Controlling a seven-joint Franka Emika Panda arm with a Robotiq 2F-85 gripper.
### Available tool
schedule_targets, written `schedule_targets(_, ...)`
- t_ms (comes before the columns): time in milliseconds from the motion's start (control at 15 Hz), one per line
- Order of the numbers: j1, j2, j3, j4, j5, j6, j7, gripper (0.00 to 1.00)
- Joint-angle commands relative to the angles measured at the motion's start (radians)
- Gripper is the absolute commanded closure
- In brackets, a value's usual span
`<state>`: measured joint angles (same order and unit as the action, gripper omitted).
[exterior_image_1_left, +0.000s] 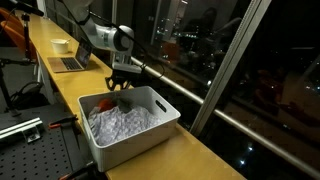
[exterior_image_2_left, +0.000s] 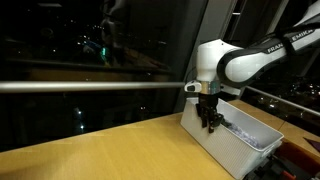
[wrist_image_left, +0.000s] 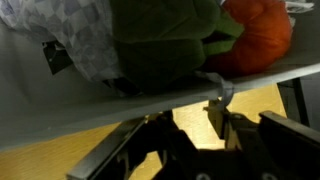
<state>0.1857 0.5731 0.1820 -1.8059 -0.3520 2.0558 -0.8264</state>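
My gripper hangs just outside the far wall of a white plastic bin on a long wooden counter, seen in both exterior views. The bin holds a crumpled grey patterned cloth and a red-orange soft object. In the wrist view the fingers are spread just outside the bin's wall, one fingertip close to the rim, with nothing between them. Beyond the wall lie a green soft object, the orange object and the cloth.
A laptop and a white cup sit farther along the counter. A dark window with a metal rail runs along the counter's far side. A perforated metal board lies beside the bin.
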Motion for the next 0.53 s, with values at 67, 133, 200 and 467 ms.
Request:
schedule_targets(67,-0.008,-0.009,-0.01,-0.01,-0.025,-0.022,-0.023,0.95)
schedule_targets(133,-0.009,-0.009,-0.011,-0.011,-0.025,-0.022,-0.024,1.0)
schedule_targets(200,-0.01,-0.009,-0.013,-0.012,-0.026,-0.023,-0.025,1.0)
schedule_targets(467,-0.01,-0.019,-0.017,-0.016,-0.028,-0.034,-0.026,1.0)
